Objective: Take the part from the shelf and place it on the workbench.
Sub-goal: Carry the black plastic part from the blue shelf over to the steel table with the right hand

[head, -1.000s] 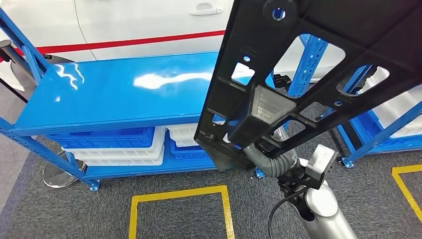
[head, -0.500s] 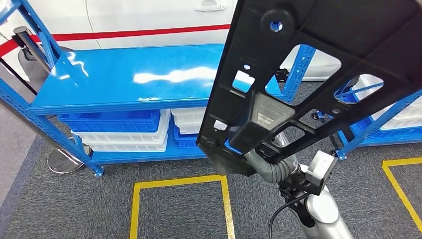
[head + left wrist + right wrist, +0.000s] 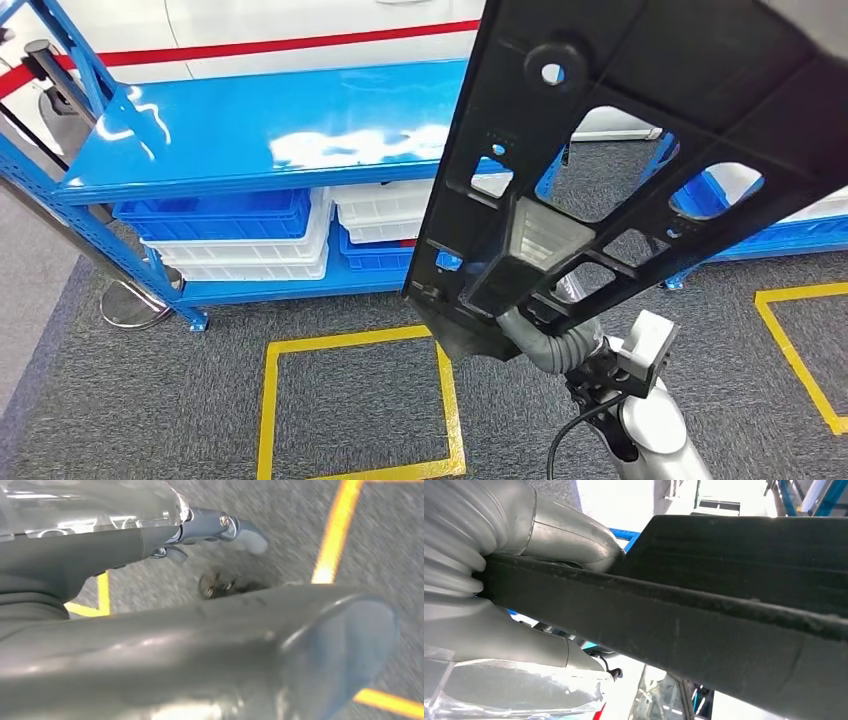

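Part (image 3: pixel 640 150), black, no readable writing, gripped by right hand (image 3: pixel 499 575); left hand's (image 3: pixel 220 527) state unclear

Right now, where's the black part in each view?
Head view: black part fills the upper right, held up by the right hand.
Right wrist view: a dark slab running across the frame, gripped at the left edge.
Left wrist view: not in it.
Shared landmark: blue shelf.

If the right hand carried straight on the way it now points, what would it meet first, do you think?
Probably the blue shelf: the right hand holds the black part tilted up toward it. The part's far end would likely arrive first; depth is unclear.
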Robot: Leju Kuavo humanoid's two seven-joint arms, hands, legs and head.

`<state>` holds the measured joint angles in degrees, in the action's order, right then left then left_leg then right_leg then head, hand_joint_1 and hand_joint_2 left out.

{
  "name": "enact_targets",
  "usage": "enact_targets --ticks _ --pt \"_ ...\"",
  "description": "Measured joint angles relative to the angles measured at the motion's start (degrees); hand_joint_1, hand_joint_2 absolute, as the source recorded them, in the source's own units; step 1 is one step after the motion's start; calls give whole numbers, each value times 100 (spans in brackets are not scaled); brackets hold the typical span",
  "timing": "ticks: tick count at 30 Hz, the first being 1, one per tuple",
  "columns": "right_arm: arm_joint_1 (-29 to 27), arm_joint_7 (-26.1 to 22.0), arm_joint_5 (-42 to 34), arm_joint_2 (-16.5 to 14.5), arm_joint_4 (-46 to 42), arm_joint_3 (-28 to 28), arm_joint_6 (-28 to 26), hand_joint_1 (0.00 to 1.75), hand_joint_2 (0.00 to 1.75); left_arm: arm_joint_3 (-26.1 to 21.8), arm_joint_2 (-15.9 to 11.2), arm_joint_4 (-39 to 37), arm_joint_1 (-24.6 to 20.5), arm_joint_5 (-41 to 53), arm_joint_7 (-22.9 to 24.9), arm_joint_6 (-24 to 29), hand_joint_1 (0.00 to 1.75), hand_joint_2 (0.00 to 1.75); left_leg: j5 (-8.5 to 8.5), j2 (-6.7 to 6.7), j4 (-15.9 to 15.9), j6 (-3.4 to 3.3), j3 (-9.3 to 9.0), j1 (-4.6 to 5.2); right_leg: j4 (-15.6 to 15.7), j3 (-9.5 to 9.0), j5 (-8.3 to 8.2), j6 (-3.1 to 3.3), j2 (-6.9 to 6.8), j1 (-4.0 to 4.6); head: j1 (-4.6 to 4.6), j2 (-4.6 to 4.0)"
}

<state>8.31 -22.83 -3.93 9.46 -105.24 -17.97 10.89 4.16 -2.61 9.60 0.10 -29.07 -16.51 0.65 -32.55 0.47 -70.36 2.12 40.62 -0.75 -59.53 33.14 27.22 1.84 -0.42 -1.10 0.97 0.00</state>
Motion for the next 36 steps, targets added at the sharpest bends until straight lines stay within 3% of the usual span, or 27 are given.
enact_targets --ticks 1,2,3,5,7,9,11,12,15,17,18,21,23,25,27,28,30,32,33,34,36 --pt "-48 -19 12 0 0 19 -5 173 175 3 -26 -1 7 -7 25 39 0 0 -103 0 -304 7 30 0 -2 85 -57 1 -1 9 -1 0" --pt "-93 -39 20 0 0 37 -9 173 175 4 -49 -2 11 -17 51 78 0 0 -60 0 -464 6 -7 1 -4 168 -111 -3 -1 17 0 0" --pt "-131 -65 20 0 0 55 -3 173 175 5 -70 -2 16 -26 78 116 0 0 102 -1 -429 -5 -133 1 -6 244 -164 -10 0 23 -1 0" --pt "-185 -149 15 1 0 92 30 173 175 5 -113 -3 27 -48 128 188 0 0 404 -5 164 -58 -640 8 -11 363 -260 -40 3 33 0 0" --pt "-203 -241 9 2 0 127 67 173 175 6 -152 -4 38 -57 158 230 0 0 345 -11 980 -120 -1192 38 -14 421 -346 -93 1 42 -3 0" --pt "-205 -292 31 2 0 148 85 173 175 8 -178 -9 47 -57 174 243 0 0 223 -14 1368 -170 -1391 75 9 430 -431 -165 -13 35 -5 0" --pt "-205 -315 121 14 0 158 103 173 175 16 -190 -17 56 -51 176 242 0 0 289 -22 1428 -233 -1376 61 -4 448 -433 -234 -22 27 -7 0" --pt "-206 -329 185 28 -1 163 117 173 175 26 -194 -20 60 -39 172 235 0 0 334 -28 1447 -271 -1363 50 -120 496 -327 -257 -18 27 -9 0" --pt "-229 -362 338 82 -2 183 150 173 175 55 -201 -25 76 -4 159 197 0 0 433 -64 1440 -349 -1269 61 -1073 861 274 -293 7 28 -12 0" --pt "-244 -352 427 130 -2 191 175 173 175 60 -215 -27 90 -3 174 179 0 0 465 -124 1402 -360 -1192 78 -1533 995 421 -294 15 30 -11 0" --pt "-247 -342 473 152 -2 192 196 173 175 60 -226 -28 93 -4 185 176 0 0 471 -163 1377 -360 -1163 83 -1473 919 343 -283 24 32 -11 0" --pt "-249 -307 611 210 2 189 278 173 175 64 -248 -31 79 -15 209 174 0 0 463 -305 1300 -341 -1109 101 -459 313 -85 -180 238 37 -3 0" --pt "-254 -316 710 234 21 168 345 173 175 68 -262 -31 60 -42 217 165 0 0 471 -398 1262 -293 -1035 85 -78 125 -119 -133 358 46 6 1" --pt "-250 -351 795 245 65 98 416 173 175 69 -284 -31 57 -80 220 134 0 0 495 -490 1265 -222 -977 66 10 99 -107 -120 292 45 2 1" --pt "-225 -390 843 246 127 -53 493 173 175 70 -297 -31 60 -106 213 96 0 0 415 -417 1168 -154 -918 75 106 56 -138 -88 175 10 5 1" --pt "-212 -406 854 243 158 -145 537 173 175 71 -302 -31 53 -110 210 92 0 0 298 -332 977 -123 -825 78 147 33 -152 -73 110 -10 11 1" --pt "-186 -442 854 236 237 -354 650 173 175 76 -302 -31 37 -100 203 126 0 0 -22 -175 301 -59 -486 43 164 17 -156 -62 -22 -9 20 0" --pt "-115 -505 810 204 370 -608 776 173 175 87 -300 -31 30 -87 196 173 0 0 -142 -127 -225 3 -203 -4 157 23 -151 -62 -147 -12 21 0" --pt "-50 -538 760 171 455 -751 827 173 175 93 -298 -31 31 -82 193 195 0 0 -46 -106 -205 30 -199 -27 149 25 -147 -68 -202 -20 21 0" --pt "33 -566 694 134 541 -891 861 173 175 96 -298 -31 33 -78 191 210 0 0 141 -70 41 53 -311 -46 137 24 -140 -79 -249 -30 21 0" --pt "249 -606 518 58 716 -1167 904 173 175 103 -295 -31 22 -74 172 227 0 0 512 110 817 71 -676 -45 101 20 -117 -125 -335 -38 26 0"
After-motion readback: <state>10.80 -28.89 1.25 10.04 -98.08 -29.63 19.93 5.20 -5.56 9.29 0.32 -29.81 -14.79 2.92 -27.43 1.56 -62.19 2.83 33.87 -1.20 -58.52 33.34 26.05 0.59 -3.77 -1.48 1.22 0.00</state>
